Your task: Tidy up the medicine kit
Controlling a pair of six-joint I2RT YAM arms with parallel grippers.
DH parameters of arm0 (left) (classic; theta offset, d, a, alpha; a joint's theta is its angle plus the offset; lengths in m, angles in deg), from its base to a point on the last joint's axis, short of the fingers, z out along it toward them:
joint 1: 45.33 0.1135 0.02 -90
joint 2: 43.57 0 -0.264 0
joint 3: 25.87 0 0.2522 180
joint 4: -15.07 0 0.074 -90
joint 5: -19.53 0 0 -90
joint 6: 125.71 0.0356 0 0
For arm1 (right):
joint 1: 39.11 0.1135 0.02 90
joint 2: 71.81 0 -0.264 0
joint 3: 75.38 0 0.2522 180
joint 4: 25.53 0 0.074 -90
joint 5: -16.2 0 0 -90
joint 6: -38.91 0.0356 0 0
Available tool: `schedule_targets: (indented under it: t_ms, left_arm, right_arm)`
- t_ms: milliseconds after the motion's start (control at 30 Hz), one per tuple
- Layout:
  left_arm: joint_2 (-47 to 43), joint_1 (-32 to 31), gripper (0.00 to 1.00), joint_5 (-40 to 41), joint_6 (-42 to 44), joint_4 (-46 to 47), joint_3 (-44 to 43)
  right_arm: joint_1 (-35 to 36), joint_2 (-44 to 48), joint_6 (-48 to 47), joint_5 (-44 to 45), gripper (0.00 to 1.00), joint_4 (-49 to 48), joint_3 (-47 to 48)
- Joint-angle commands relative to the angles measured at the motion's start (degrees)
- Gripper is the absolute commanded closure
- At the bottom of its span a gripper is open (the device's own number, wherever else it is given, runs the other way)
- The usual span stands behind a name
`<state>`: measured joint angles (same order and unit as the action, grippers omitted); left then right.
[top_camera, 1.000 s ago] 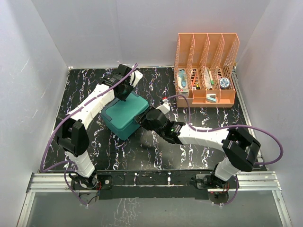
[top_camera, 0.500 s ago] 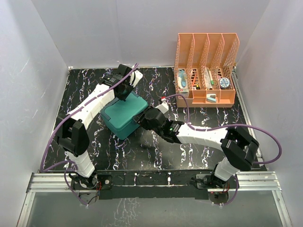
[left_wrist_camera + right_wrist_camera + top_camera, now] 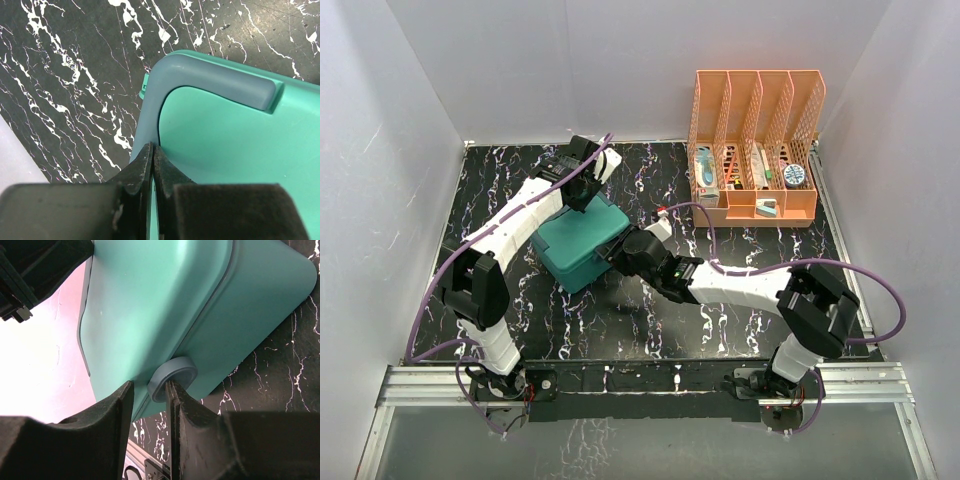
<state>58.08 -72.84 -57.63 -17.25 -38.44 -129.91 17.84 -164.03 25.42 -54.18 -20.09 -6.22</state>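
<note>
Black, white-veined desk, white walls around. The teal medicine kit sits left of the desk's centre, lid down. An orange rack stands well off to the kit's far right. Left gripper is pinched together, tips at the kit's far rim. Right gripper is at the kit's near side, fingers narrowly apart, round latch at their tips; whether they grip it is unclear.
</note>
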Motion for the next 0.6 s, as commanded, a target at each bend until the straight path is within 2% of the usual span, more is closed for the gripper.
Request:
schedule_targets:
  t_ms: [0, 567]
  left_arm:
    - [8.5, -1.2, 1.00, -12.4, -3.5, -11.1, 5.8]
    - [8.8, -1.4, 1.00, -13.5, -3.9, -11.3, 5.9]
  right_arm:
    - [-0.4, -1.2, 0.5, 2.7, 0.67, -5.3, -0.1]
    - [2.1, -3.7, 5.4, 7.9, 0.64, -10.6, -3.2]
